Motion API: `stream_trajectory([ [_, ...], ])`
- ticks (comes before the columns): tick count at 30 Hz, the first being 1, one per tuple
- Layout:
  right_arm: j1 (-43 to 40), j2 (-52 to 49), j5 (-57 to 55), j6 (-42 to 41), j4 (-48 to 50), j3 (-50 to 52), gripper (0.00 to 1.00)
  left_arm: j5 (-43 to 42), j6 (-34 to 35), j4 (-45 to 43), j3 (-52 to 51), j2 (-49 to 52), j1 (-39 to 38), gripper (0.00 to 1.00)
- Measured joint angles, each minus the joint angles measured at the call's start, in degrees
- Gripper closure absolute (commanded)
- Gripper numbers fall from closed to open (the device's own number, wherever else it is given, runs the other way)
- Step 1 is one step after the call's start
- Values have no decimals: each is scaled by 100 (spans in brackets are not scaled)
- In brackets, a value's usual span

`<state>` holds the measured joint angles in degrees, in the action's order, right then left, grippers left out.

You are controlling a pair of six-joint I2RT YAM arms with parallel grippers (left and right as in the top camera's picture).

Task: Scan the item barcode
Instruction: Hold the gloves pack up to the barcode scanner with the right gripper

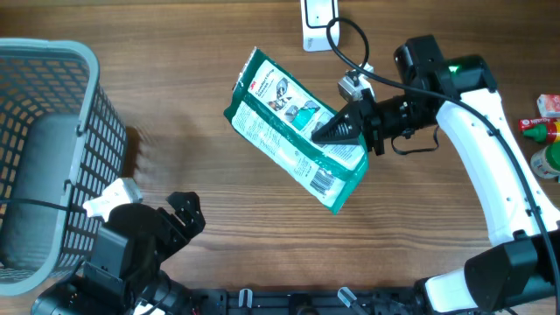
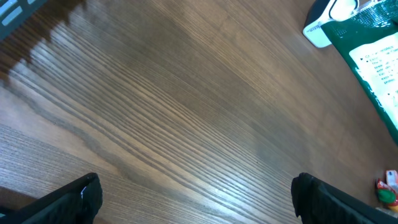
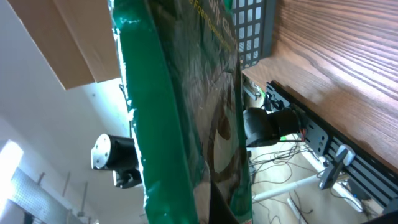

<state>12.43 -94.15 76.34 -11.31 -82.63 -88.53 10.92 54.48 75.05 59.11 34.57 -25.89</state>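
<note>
Green packet (image 1: 293,127) clamped in my right gripper (image 1: 337,131), raised over desk; left gripper (image 2: 196,190) wide open, empty; presenting step: next I aim barcode (image 1: 324,182) at scanner (image 1: 315,26), far edge

Robotics lab, staged as mock shop checkout. Signs: white-and-black robot arm (image 1: 486,144) at brown wood-grain table (image 1: 219,219), black slotted metal rail (image 3: 313,135) along table edge, loose cables (image 3: 273,167) below, white corded barcode scanner (image 1: 316,24), grey plastic lattice basket (image 1: 45,45), green printed retail packet (image 1: 280,131).
</note>
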Motion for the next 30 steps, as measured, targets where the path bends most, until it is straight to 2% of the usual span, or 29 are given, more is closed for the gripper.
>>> stream_trajectory([
  [2, 0, 0, 9, 168, 24, 0, 96, 0, 0, 0, 0, 0, 0, 0],
  [8, 0, 7, -1200, 2096, -52, 0, 95, 0, -2, 0, 0, 0, 0, 0],
  [9, 0, 7, -1436, 2621, -24, 0, 95, 0, 0, 0, 0, 0, 0, 0],
  [12, 0, 7, -1744, 3696, 341, 2, 96, 0, 0, 2, 0, 2, 0, 0],
  [16, 28, 7, -1899, 4629, 1714, 7, 95, 2, 0, 2, 0, 0, 0, 0],
  [20, 247, 0, -2575, 5012, 3244, 7, 96, 2, 0, 0, 0, 0, 0, 0],
  [26, 472, -323, -4487, 5095, 5431, 13, 96, 0, 0, 2, 0, 2, 0, 0],
  [30, 461, -809, -5163, 5060, 6662, 13, 96, 4, 0, 2, 0, 0, 0, 0],
])
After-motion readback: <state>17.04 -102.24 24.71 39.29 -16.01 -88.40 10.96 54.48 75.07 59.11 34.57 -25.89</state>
